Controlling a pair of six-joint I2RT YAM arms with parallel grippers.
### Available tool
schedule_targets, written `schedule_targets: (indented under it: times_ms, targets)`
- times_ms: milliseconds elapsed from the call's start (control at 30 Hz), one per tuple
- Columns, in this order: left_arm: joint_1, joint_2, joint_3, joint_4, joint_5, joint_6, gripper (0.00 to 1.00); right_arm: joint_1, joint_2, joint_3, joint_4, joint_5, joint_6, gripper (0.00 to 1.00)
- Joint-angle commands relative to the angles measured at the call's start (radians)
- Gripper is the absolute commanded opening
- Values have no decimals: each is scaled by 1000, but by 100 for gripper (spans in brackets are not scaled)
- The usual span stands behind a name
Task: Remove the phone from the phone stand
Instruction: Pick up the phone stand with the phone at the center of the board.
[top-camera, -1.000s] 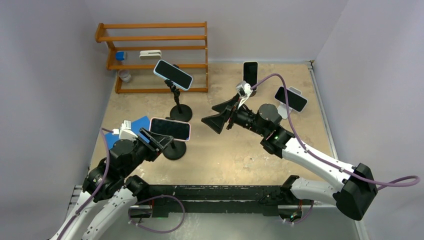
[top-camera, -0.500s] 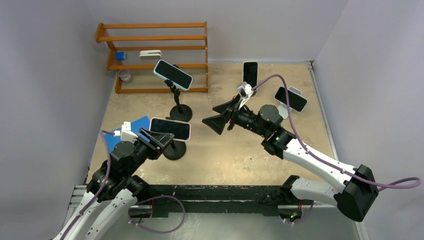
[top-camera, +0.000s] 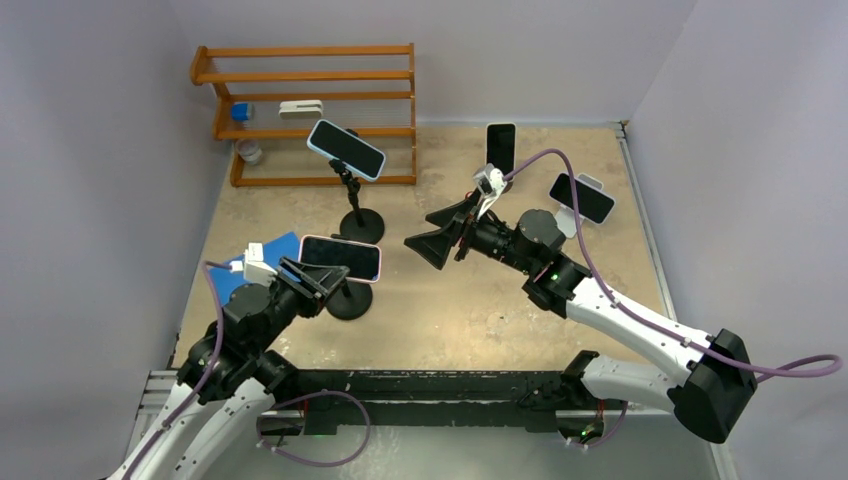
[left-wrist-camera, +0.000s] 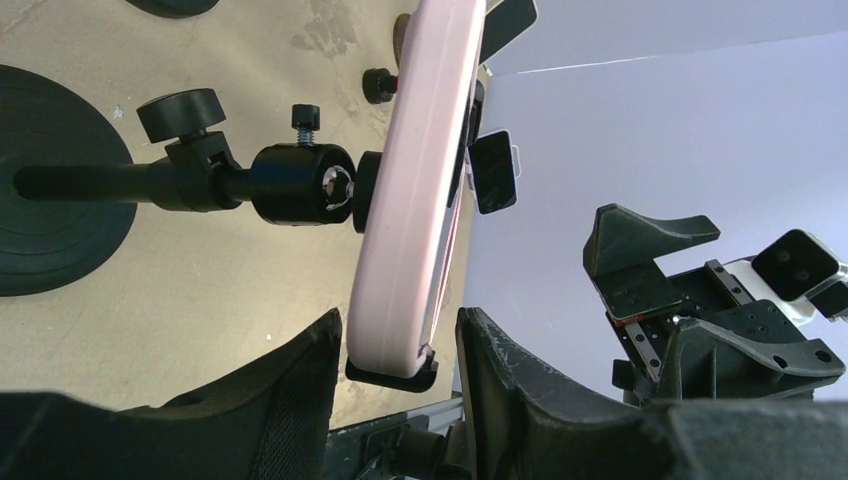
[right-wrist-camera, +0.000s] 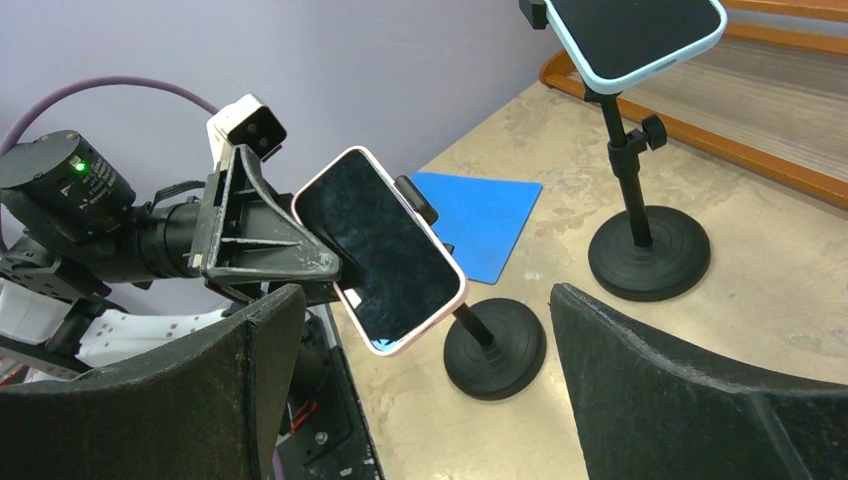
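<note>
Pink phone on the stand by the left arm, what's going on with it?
The left gripper straddles one end of the pink phone, which sits clamped on its black stand. A slim gap shows beside one finger, so there is no firm grip yet. The right gripper hangs wide open nearby, holding nothing.

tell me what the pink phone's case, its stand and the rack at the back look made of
Pink phone case: likely soft silicone or plastic, matte, with rounded edges.
Stand: black, probably painted metal; there's a threaded screw and a chrome glint at the ball joint.
Rack: wood, orange-brown varnished rails.
</note>
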Motion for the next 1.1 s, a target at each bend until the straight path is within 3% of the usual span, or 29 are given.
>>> schedule_targets:
  times_ms: [0, 733, 1067]
  targets:
    - [5, -12, -9, 47, -8, -16, 44, 1, -23, -4, 27, 15, 2, 94]
    - [4, -43, -17, 59, -32, -3, 39, 1, -12, -4, 27, 26, -6, 94]
    - [5, -39, -13, 59, -30, 4, 29, 1, -2, -2, 32, 27, -7, 94]
